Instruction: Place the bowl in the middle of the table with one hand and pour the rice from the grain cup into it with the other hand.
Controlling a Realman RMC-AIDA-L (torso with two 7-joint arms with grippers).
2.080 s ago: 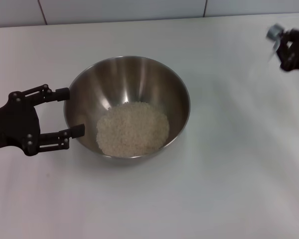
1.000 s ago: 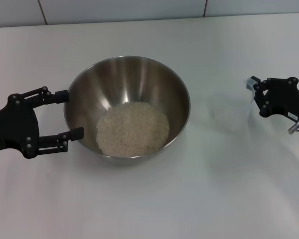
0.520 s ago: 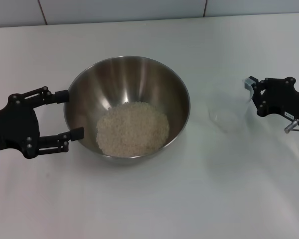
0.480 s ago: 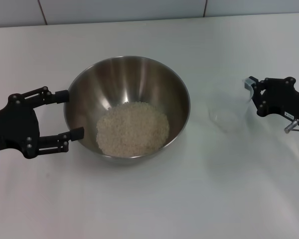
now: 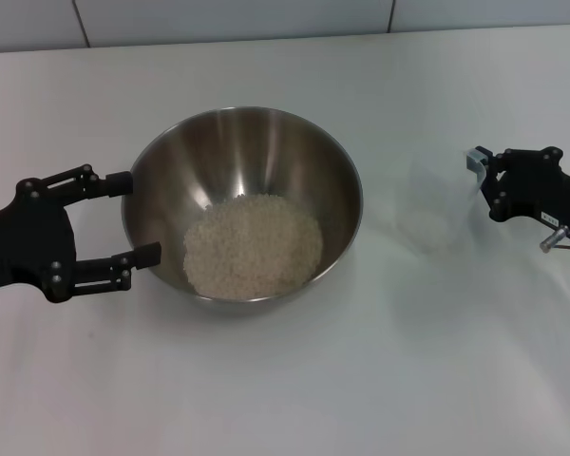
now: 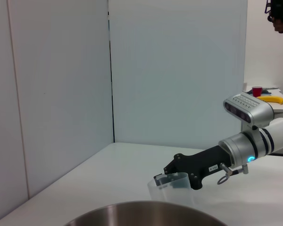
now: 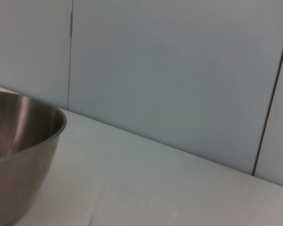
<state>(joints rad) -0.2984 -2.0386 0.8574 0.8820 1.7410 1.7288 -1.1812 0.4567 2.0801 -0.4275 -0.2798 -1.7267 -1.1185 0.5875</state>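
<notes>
The steel bowl point(image 5: 242, 114) stands mid-table with a pale mound of rice point(image 5: 254, 245) in its bottom. My left gripper point(image 5: 142, 215) is open, both fingertips at the bowl's left rim. To the right of the bowl, the clear grain cup point(image 5: 435, 204) stands upright on the white table point(image 5: 285, 380) and looks empty. My right gripper point(image 5: 482, 171) is at the cup's right rim. In the left wrist view the right gripper point(image 6: 167, 180) pinches the wall of the cup point(image 6: 173, 190), just beyond the bowl's rim point(image 6: 146, 207). The right wrist view shows only the bowl's side point(image 7: 19, 136).
Pale wall panels point(image 6: 174, 70) close off the far side of the table. Far behind the right arm, a red cup point(image 6: 257, 90) and a banana point(image 6: 272, 99) lie on another surface.
The right gripper came down from the upper right and now holds the cup upright on the table beside the bowl. It barely moved in the last half second. Left gripper, bowl and rice are unchanged.
</notes>
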